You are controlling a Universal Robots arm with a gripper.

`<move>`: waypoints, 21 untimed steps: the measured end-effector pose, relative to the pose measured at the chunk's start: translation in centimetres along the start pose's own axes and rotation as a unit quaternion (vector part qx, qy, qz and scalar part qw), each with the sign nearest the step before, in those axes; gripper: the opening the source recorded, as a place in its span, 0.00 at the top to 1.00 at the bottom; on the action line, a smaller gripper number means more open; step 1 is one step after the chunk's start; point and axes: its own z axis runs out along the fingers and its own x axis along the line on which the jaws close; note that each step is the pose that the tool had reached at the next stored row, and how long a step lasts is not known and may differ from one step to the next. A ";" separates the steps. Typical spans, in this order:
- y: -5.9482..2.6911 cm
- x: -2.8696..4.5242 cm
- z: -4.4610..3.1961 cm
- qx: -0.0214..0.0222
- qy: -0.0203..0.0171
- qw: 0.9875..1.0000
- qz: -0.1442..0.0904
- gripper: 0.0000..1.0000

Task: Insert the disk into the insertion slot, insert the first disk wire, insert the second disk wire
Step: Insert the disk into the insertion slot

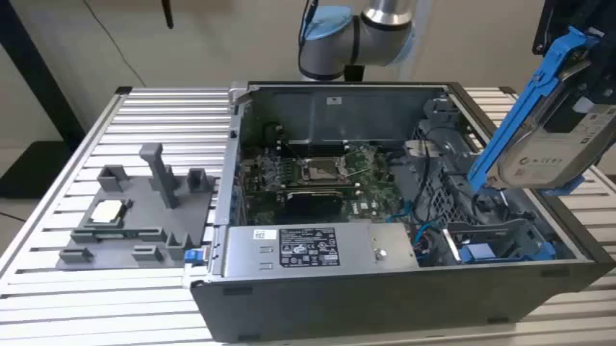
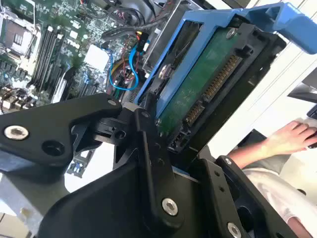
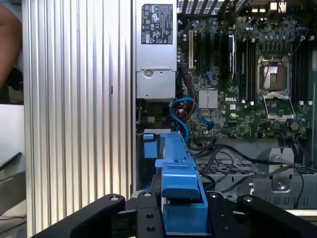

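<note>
The claw [image 3: 181,204] is closed on the disk [image 1: 563,137], its black fingers [image 3: 148,201] pressing the bright blue carrier frame from both sides, as both wrist views show. In the exterior view the disk hangs in the air above the computer case [image 1: 385,310], over the case's corner at that view's right. It is tilted up on edge with its white label facing outward. In the second wrist view the green circuit-board side of the disk and its connector strip [image 2: 218,79] are exposed, and no cable is plugged in there. The insertion slot [image 1: 495,234], the grey bay inside the case below the disk, shows no drive in it, and the disk is well apart from it. Further into the case, a blue cable [image 1: 423,232] lies loose between the slot and the grey power-supply box [image 1: 318,249], its free end joined to nothing that I can see. Beyond them the motherboard [image 1: 322,173] covers the case floor. Outside the case, a grey fixture tray [image 1: 135,209] sits on the slatted table [image 1: 144,108], and a person's hand [image 2: 292,136] rests off to one side. By my reading the disk is picked up and carried over the case, but none of the three insertions is done: the disk is not in the slot and neither wire is connected.
</note>
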 end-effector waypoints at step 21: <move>-0.06 0.01 1.55 0.001 0.000 1.000 0.000 0.67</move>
